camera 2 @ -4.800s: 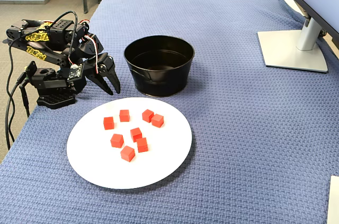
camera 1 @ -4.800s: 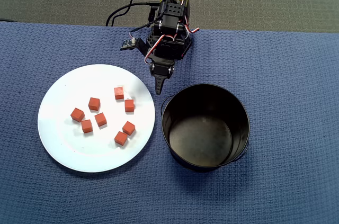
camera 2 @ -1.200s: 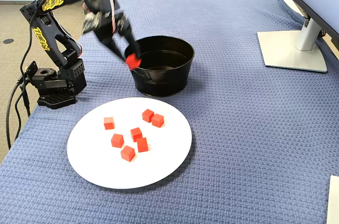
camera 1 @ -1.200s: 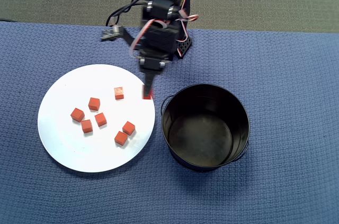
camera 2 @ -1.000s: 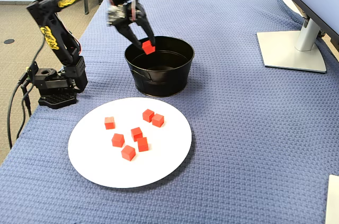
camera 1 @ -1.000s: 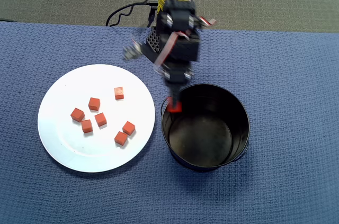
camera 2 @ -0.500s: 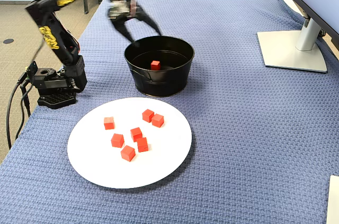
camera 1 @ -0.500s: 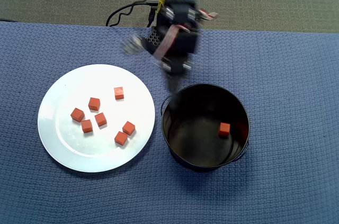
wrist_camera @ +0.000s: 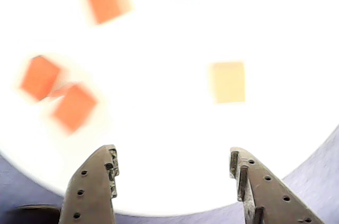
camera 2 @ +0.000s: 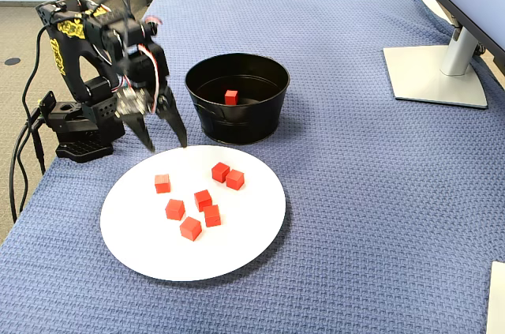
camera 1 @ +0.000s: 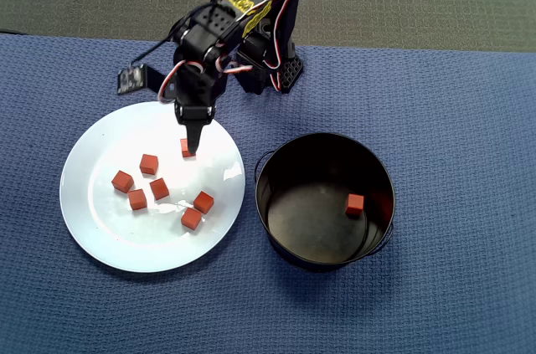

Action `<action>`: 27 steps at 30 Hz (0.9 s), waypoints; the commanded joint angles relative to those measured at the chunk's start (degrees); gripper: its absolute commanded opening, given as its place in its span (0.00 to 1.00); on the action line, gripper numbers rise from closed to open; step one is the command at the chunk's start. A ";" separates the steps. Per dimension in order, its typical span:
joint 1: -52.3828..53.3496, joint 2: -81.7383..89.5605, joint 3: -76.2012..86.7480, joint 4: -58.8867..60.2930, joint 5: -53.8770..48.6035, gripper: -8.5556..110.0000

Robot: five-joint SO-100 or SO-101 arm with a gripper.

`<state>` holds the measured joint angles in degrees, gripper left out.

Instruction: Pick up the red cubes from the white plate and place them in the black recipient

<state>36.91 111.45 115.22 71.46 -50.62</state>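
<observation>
Since half a second earlier the gripper [camera 2: 166, 142] swung back from over the black pot [camera 1: 285, 171] to the white plate's [camera 1: 92, 228] rim nearest the arm base, jaws spread wide and empty. One red cube [camera 1: 355, 203] sat inside the pot. Seven red cubes [camera 2: 181, 228] were on the plate, clustered near its center; the one closest the rim [camera 1: 186, 145] lay under the gripper.
</observation>
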 commanded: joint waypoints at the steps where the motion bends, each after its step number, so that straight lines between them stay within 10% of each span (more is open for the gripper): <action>1: 3.60 -2.81 0.26 -4.75 -8.61 0.23; 27: 8.61 -11.60 7.12 -17.14 -24.70 0.22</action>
<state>44.82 100.02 122.26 57.22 -77.17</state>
